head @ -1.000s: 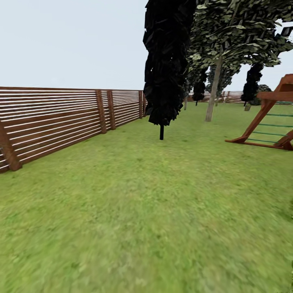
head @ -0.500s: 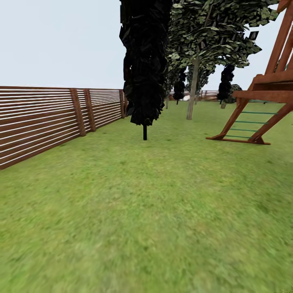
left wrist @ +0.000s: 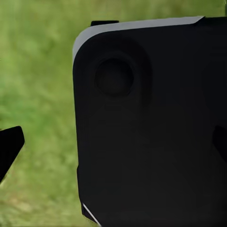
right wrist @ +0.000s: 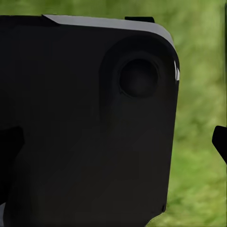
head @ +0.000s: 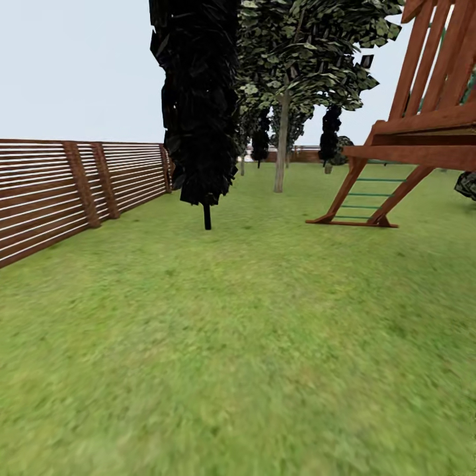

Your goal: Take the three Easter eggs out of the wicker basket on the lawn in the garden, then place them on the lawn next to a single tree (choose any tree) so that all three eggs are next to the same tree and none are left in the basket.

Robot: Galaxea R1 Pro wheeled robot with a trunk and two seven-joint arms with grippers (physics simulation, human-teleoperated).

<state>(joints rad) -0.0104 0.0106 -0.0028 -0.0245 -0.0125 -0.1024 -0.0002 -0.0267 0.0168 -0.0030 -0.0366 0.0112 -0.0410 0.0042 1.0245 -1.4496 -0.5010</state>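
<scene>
In both wrist views we see a black rounded body (left wrist: 151,123) blocking most of the frame, with blurred grass beyond; of each gripper both dark tips show, at opposite edges, so we can tell that the fingers are spread. Ahead, the lawn (head: 251,344) runs between a slatted fence (head: 59,192) and a wooden play frame (head: 410,132), cut off at the edge. A dark conical tree (head: 198,99) partly screens the tree (head: 283,142), grey-trunked and leafy, farther back.

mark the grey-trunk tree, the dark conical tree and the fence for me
tree (head: 282,149): head view, on its grey-brown trunk.
dark conical tree (head: 198,99): head view, mid-foliage.
wooden slat fence (head: 46,192): head view, on the slats left of the first post.
</scene>
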